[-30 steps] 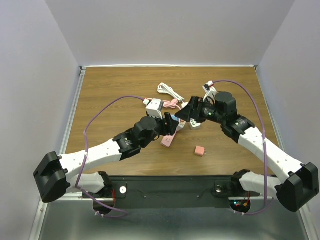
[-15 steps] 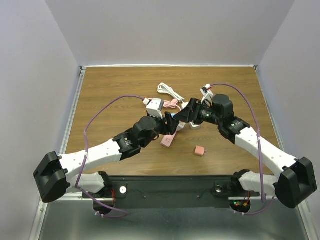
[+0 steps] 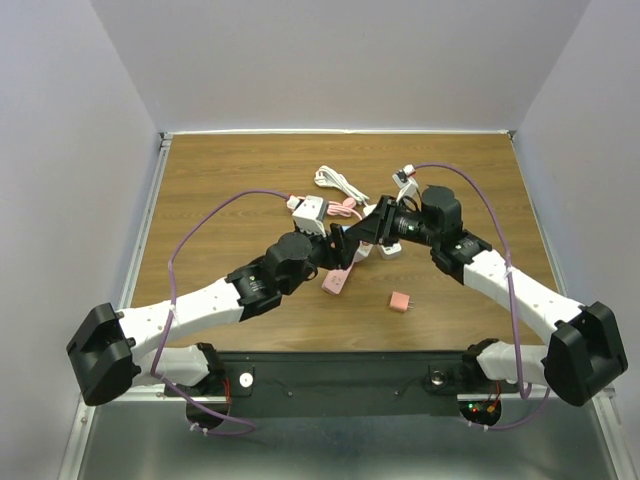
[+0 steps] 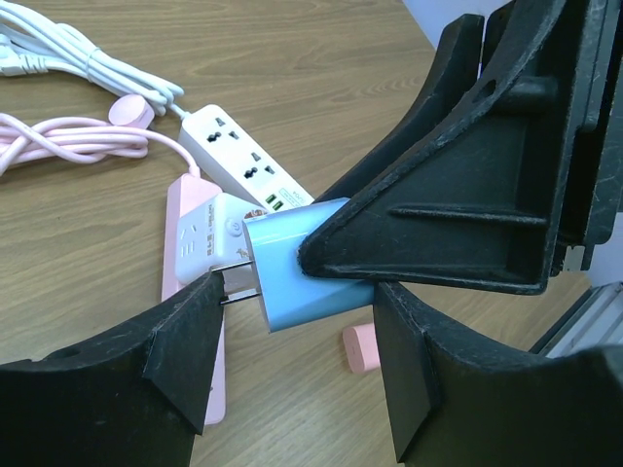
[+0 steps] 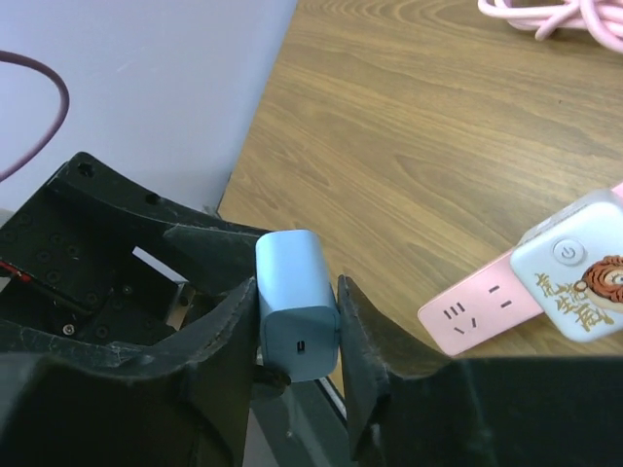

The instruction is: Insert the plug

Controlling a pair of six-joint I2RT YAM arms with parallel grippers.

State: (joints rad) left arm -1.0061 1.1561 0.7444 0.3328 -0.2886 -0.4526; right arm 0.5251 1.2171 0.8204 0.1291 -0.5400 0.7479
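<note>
The light blue plug [image 4: 292,272] hangs in the air over the wooden table [image 3: 230,190], where both arms meet. My right gripper [image 5: 297,292] is shut on its two sides, and its USB end faces the right wrist camera [image 5: 297,302]. My left gripper [image 4: 292,304] is shut on the same plug lengthwise: the prongs rest against one fingertip and the back end against the other. Below lies a pink power strip [image 4: 180,214] with a white cube adapter [image 4: 209,233] plugged into it. From above, the plug [image 3: 345,238] is mostly hidden by the fingers.
A white power strip [image 4: 243,156] lies just behind the pink one. Its coiled white cable [image 3: 340,182] and a pink cable [image 3: 345,208] sit further back. A small pink plug [image 3: 401,301] lies loose near the front. Table edge and rail run along the near side.
My right arm has reached left to the plug, and its jaws have gone from wide open to shut on it. The left arm and its grip have stayed still.
</note>
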